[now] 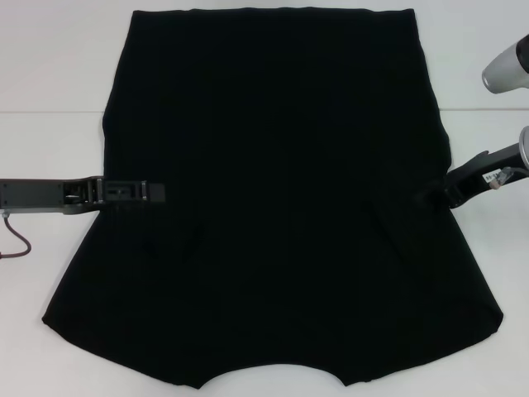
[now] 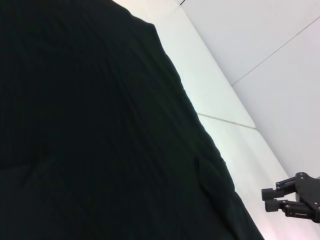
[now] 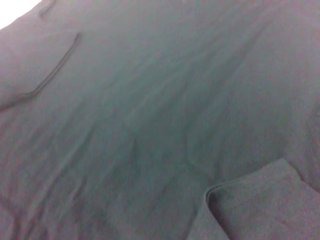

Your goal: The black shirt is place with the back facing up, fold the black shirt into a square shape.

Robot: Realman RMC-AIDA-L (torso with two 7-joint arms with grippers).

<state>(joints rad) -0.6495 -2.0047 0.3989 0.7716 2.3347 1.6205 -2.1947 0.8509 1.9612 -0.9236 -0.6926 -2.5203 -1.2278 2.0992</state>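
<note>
left gripper (image 1: 157, 192): reaching in low over the shirt's left edge, near the armpit — whether its fingers are parted is not discernible
right gripper (image 1: 436, 195): sitting at the shirt's right edge, fingers hidden against the cloth
black shirt (image 1: 273, 207): lying flat on the white table (image 1: 50, 273), plain side up, collar nearest the robot

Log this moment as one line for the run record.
large plain black fabric shirt: flat, unfolded on white table | left gripper: over its left edge | right gripper: at its right edge

Matt soft-cloth black shirt (image 1: 273, 207), smooth matt white table (image 1: 50, 83)
</note>
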